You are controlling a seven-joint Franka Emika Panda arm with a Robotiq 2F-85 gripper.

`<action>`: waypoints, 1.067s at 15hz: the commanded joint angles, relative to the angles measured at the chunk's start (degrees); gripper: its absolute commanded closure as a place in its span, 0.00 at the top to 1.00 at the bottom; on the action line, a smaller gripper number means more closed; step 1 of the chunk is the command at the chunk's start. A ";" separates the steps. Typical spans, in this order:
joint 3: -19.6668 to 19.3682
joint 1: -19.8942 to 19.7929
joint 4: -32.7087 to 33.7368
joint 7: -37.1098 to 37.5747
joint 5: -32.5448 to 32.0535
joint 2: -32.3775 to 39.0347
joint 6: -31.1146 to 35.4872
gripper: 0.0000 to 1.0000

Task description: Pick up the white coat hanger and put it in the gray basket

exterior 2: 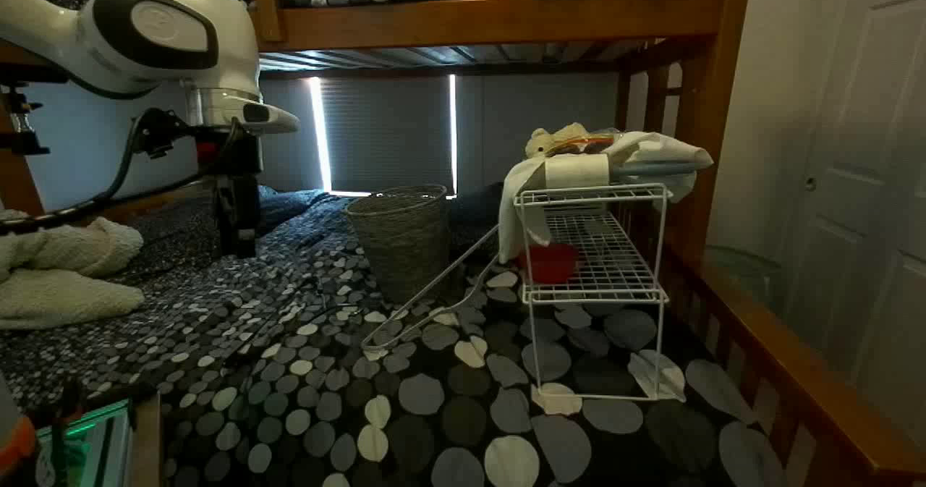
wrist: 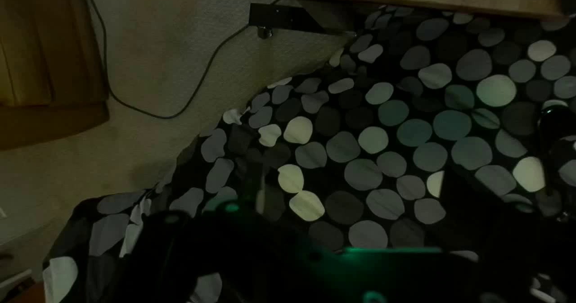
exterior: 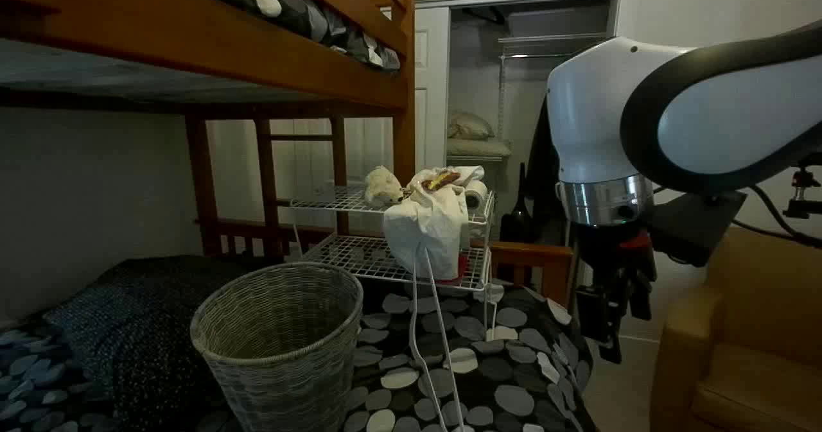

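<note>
Nearest in an exterior view is the gray basket (exterior: 276,380), upright on the worktop (exterior: 379,387), a bed with a dark cover (exterior: 514,400) of gray and white spots. Just right of the basket there, outside it, the white coat hanger (exterior: 413,326) slants, its long sides running from a drooping white cloth (exterior: 424,226) down past the bottom edge of the view; whether hanger and cloth touch, I cannot tell. Farther right of the basket, well apart from it, hangs the claw (exterior: 621,319), released: in the wrist view its fingers (wrist: 463,201) stand spread, with the spotted cover showing between them. Behind the basket and to its right stands a white wire rack (exterior: 352,259); on its upper shelf are a cream plush toy (exterior: 383,189), a white roll (exterior: 475,196) and that cloth, with a red and yellow packet (exterior: 442,180) lying on the cloth, and on its lower shelf a partly hidden red container (exterior 2: 555,263). Behind the basket too, deeper than the rack, rises a wooden bunk post (exterior: 404,124), and farthest back, beyond the basket's right side, is a closet (exterior: 478,79) with a pale pillow (exterior: 471,126) inside.
</note>
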 commanded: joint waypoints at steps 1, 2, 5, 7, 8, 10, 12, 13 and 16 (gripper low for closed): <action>-0.92 0.98 0.13 0.57 -0.61 0.25 -0.16 1.00; -0.92 0.98 0.13 0.57 -0.61 0.28 -0.16 1.00; -0.92 0.98 0.13 0.57 -0.61 0.31 -0.16 1.00; -1.08 0.97 0.13 1.13 0.17 0.20 1.65 1.00; -2.49 1.51 -0.16 1.05 2.90 -0.45 6.05 1.00; -3.53 1.69 0.88 0.65 5.51 0.84 11.54 1.00; -5.00 2.03 1.83 -0.20 8.69 2.55 18.07 1.00; -5.80 2.14 2.27 -0.96 10.12 3.53 21.84 1.00; -8.63 1.88 4.11 -3.48 13.78 9.78 36.52 1.00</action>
